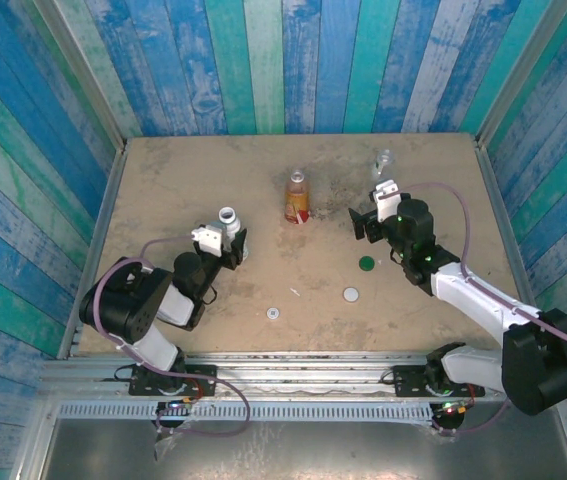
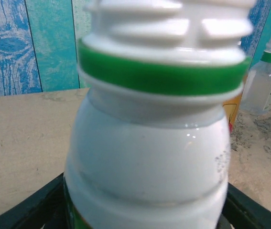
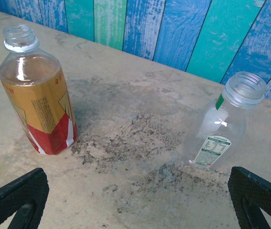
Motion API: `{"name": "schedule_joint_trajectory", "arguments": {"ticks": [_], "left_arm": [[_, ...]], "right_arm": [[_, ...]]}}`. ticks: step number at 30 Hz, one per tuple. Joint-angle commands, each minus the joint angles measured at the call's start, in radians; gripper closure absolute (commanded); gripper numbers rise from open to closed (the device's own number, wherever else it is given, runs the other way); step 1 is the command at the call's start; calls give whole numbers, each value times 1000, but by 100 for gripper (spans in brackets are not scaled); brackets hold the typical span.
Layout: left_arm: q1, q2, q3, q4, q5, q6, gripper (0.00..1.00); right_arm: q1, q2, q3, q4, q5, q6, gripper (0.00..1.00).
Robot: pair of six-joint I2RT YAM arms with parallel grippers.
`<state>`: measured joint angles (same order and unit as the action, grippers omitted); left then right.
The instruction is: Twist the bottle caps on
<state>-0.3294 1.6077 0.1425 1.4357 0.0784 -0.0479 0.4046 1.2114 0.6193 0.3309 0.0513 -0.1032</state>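
Your left gripper point(image 1: 231, 245) is closing around the uncapped white bottle point(image 2: 149, 157). Moving right, you find the pale cap point(image 1: 274, 313), amber bottle point(image 1: 297, 197), white cap point(image 1: 350, 294) and green cap point(image 1: 366, 264), all apart on the table point(image 1: 163, 180). Your right gripper point(image 1: 363, 225) gapes wide, facing the clear bottle point(image 3: 219, 129).

No wording can be read anywhere. In the right wrist view, the amber bottle point(image 3: 37, 95) at nine o'clock wears a gold-and-red label point(image 3: 49, 119) with a block of dark small print, too fine to make out. The clear bottle point(image 3: 221, 119) at three o'clock carries a small white label point(image 3: 211, 150) with a green top and tiny illegible lines, and the white bottle point(image 2: 149, 157) in the left wrist view shows a faint dotted print, too blurred to read.
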Motion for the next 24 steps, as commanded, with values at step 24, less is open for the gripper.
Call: {"name": "schedule_joint_trajectory", "arguments": {"ticks": [24], "left_arm": [[-274,165,342,-92,568,57,38]], "right_arm": [[-9,-17,24,-276,143,217,0]]}}
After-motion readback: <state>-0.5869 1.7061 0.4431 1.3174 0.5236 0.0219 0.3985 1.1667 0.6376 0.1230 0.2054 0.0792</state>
